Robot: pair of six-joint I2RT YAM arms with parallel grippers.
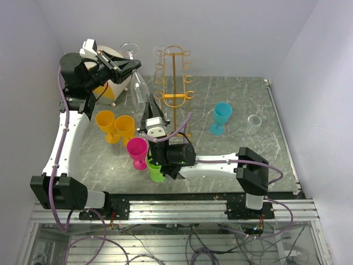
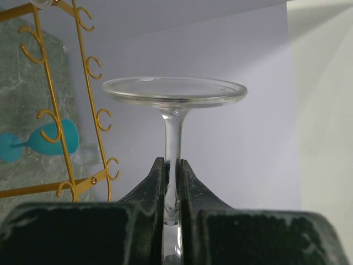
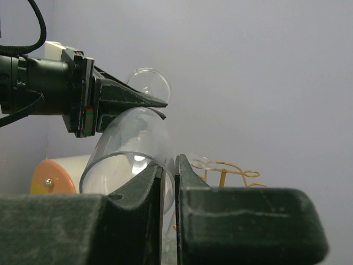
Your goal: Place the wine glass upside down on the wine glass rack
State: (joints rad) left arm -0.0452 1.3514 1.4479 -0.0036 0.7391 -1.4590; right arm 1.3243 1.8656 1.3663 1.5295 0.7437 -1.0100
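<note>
Top external: left pincer and right pincer clamp tilted wine glass, foot up.

Overhead, wrist close-ups; shared wine glass

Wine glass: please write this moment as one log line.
wine glass: airborne, foot up, tilted | left tool: shut on stem | right tool: shut on bowl | wine glass rack: not reached

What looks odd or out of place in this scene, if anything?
The clear wine glass hangs tilted in the air, foot up, held twice: the left gripper is shut on its stem and the right gripper pinches its bowl's rim. It is not on the wine glass rack. Nothing looks spilled or broken.
</note>
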